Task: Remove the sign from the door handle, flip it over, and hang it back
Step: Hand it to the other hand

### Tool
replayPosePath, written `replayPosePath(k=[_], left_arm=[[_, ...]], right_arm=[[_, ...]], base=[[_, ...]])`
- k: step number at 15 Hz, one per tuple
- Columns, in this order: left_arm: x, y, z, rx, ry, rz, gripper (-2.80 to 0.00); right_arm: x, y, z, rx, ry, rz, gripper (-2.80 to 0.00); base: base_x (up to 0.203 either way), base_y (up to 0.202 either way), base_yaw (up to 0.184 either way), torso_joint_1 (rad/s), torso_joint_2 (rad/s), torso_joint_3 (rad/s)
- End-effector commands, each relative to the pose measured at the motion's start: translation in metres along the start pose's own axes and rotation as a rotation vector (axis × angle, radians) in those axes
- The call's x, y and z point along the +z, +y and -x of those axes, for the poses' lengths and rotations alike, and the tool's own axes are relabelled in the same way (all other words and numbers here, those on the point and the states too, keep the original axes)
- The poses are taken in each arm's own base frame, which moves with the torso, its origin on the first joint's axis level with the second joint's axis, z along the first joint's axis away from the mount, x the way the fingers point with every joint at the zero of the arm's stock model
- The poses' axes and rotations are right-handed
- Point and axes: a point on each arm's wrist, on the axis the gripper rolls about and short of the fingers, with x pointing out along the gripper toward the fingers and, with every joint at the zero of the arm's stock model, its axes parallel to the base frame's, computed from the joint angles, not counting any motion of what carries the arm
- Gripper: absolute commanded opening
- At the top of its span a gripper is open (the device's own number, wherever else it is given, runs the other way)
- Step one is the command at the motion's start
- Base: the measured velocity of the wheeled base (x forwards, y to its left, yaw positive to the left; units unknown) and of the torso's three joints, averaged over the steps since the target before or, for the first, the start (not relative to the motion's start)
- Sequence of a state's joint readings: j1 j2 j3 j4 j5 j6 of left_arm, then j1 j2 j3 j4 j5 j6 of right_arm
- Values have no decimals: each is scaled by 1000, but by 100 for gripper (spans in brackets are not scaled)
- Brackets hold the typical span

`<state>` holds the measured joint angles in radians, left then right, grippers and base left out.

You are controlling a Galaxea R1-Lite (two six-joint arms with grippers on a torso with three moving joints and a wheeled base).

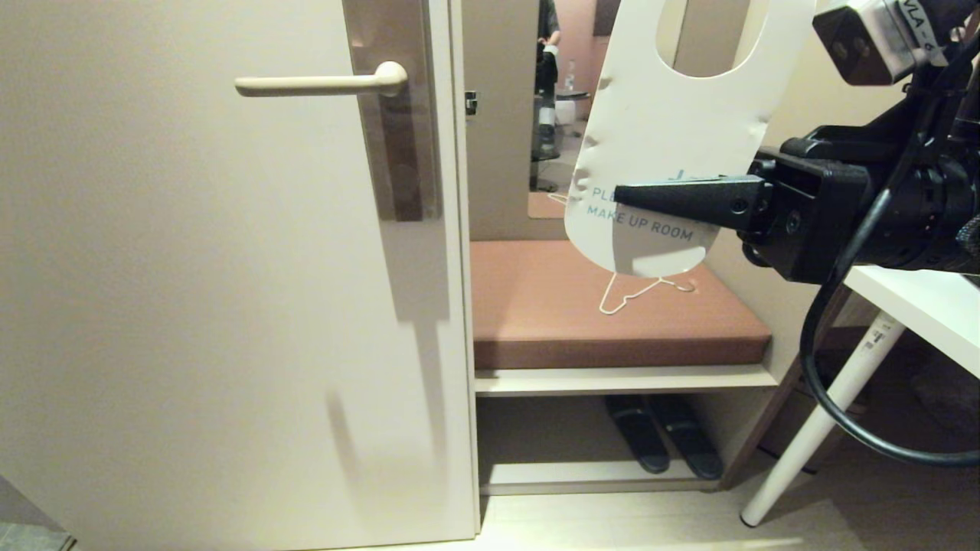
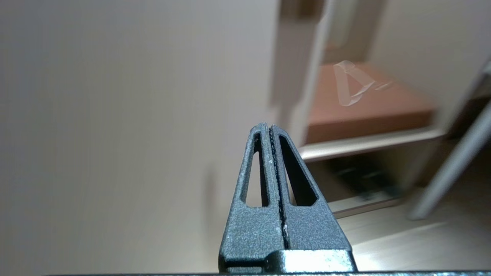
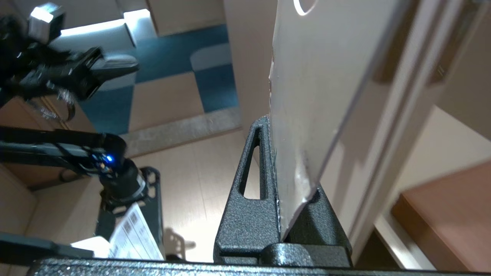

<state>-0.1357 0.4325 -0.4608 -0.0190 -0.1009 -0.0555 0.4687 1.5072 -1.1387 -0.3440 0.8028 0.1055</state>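
Right gripper (image 1: 624, 197) has its fingers clamped on the lower part of the flat white card sign (image 1: 666, 130), long axis upright, "MAKE UP ROOM" side facing the head camera, held well to the right of the bare slim cream lever door handle (image 1: 321, 83). Left gripper (image 2: 268, 132), fingers closed on nothing, shows only in wrist views; the right wrist view sees the sign at a slant.

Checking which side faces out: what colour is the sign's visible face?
White, with pale blue lettering, on the sign; clearest in the head view.
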Motion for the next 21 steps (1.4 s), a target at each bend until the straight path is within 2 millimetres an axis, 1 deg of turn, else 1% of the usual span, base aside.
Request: replayPosePath(k=[1, 3, 5, 9, 11, 13, 15, 18, 21], left_arm=[[23, 0, -34, -50, 82, 43, -280], [39, -3, -58, -146, 120, 86, -280], [44, -7, -81, -285, 145, 109, -280], [46, -13, -136, -483, 182, 146, -280], [44, -15, -158, -594, 182, 156, -280], [41, -18, -171, -725, 195, 163, -280], [37, -19, -179, -813, 212, 171, -280], [41, -21, -192, -921, 224, 204, -280], [42, -24, -202, -999, 239, 235, -280]], right_arm=[[-1, 0, -4, 14, 2, -5, -280], [-2, 0, -4, 14, 4, -9, -280], [-3, 0, -4, 15, 5, -14, -280], [-6, -5, -8, 36, 19, -28, -280], [-8, -6, -10, 79, 27, -32, -280], [-9, -7, -11, 94, 32, -36, -280], [-10, -9, -14, 114, 38, -41, -280], [-11, -10, -17, 179, 49, -84, -280], [-13, -14, -25, 216, 62, -96, -280]], base=[[0, 0, 0, 0, 0, 0], [0, 0, 0, 0, 0, 0], [0, 0, 0, 0, 0, 0], [0, 0, 0, 0, 0, 0], [0, 0, 0, 0, 0, 0], [0, 0, 0, 0, 0, 0], [0, 0, 0, 0, 0, 0], [0, 0, 0, 0, 0, 0], [0, 0, 0, 0, 0, 0]])
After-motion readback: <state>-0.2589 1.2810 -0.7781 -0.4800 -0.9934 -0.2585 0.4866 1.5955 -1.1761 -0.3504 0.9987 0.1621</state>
